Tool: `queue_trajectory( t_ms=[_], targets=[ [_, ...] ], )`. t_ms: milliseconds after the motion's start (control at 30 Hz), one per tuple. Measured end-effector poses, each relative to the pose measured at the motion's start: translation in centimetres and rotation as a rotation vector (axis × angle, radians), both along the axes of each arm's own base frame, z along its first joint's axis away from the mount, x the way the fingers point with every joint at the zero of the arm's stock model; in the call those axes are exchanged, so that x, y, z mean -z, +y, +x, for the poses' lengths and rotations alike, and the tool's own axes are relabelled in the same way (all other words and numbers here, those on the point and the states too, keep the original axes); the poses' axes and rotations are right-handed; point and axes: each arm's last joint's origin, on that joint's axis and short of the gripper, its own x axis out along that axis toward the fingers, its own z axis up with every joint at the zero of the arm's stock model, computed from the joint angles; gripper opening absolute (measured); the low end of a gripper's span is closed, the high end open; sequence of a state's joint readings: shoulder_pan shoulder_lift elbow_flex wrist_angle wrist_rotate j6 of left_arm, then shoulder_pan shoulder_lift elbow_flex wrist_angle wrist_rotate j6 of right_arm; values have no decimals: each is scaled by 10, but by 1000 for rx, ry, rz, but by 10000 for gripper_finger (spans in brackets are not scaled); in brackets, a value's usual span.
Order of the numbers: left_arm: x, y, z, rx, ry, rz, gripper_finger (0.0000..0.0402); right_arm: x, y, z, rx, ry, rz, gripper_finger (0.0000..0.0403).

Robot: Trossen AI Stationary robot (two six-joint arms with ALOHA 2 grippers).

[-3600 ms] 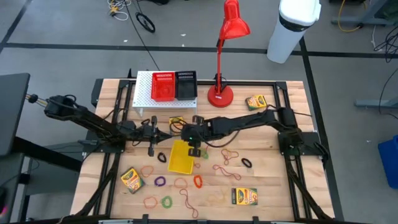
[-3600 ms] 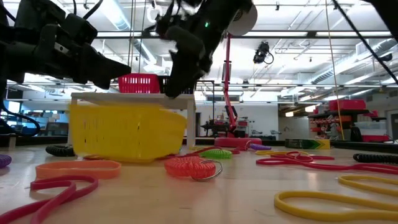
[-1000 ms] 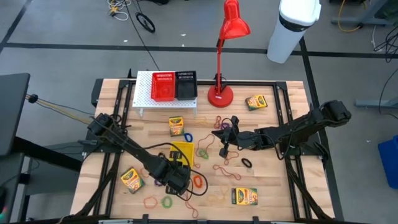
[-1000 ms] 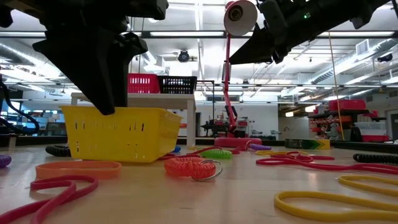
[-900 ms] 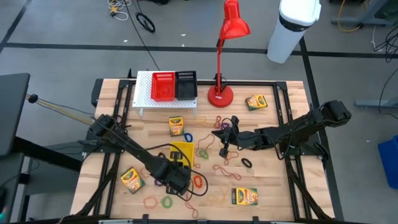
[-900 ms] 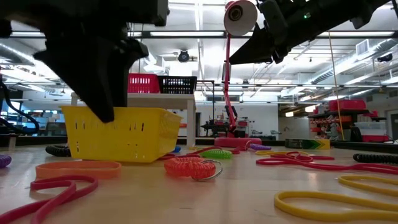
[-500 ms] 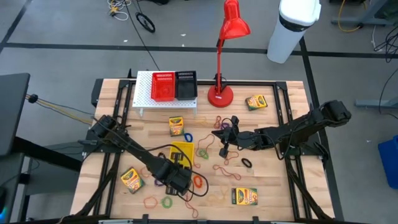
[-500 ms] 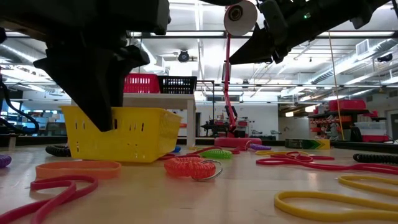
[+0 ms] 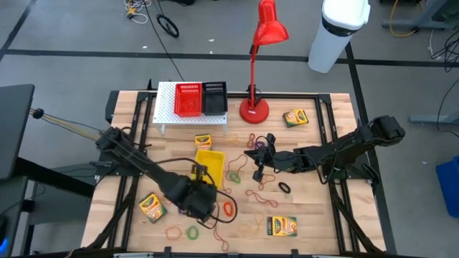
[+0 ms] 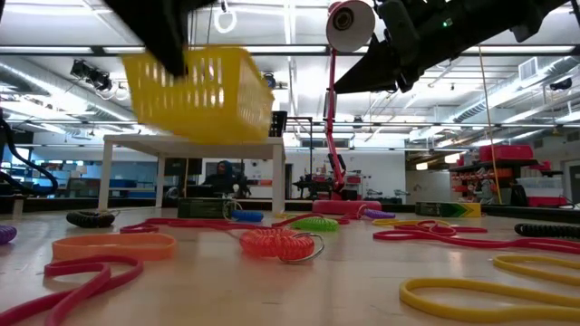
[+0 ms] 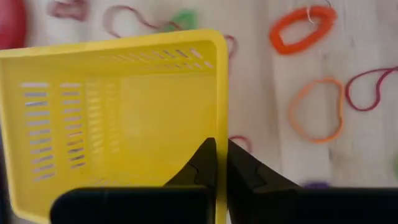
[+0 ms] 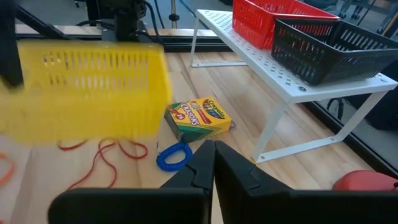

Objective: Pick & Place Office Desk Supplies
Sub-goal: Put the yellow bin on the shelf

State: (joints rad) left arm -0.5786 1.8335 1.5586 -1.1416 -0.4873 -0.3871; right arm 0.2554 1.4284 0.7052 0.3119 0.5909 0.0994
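So the left gripper (image 11: 217,163) has its jaws pinching one wall of the yellow basket (image 9: 208,162), which hangs in the air over the middle of the desk (image 9: 315,208). Holding it by a single thin edge, I'd guess it could swing or slip out on a fast move. Half a second back it sat on the desk; now it's lifted. The right gripper (image 9: 259,159) waits mid-desk, jaws pressed together. Crayon boxes (image 9: 282,226) and rubber bands (image 9: 228,209) lie scattered around.

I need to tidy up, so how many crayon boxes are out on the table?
4: one by the lamp base, one before the white rack, one front left, one front right. Others may be hidden.
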Motion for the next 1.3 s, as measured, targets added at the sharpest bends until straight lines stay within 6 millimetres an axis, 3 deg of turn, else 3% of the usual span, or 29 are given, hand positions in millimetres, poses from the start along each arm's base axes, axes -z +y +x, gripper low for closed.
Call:
queue_trajectory(
  t_ms=[267, 400, 667, 833, 1033, 1300],
  targets=[
    [-75, 8, -37, -102, -72, 168, 15, 0, 0, 0, 0, 0, 0, 21],
    [-97, 19, -50, -117, -131, 142, 13, 0, 0, 0, 0, 0, 0, 21],
    [-131, 59, -79, -175, -247, 116, 13, 0, 1, 0, -22, 5, 9, 21],
    [-128, 89, -107, -232, -252, 115, 13, 0, 1, 0, -21, 2, 9, 21],
    [-97, 121, -140, -327, -155, 66, 13, 0, 1, 0, -23, 3, 10, 21],
    [-65, 141, -164, -366, -66, 86, 13, 0, 1, 0, -23, 2, 10, 21]
  ],
)
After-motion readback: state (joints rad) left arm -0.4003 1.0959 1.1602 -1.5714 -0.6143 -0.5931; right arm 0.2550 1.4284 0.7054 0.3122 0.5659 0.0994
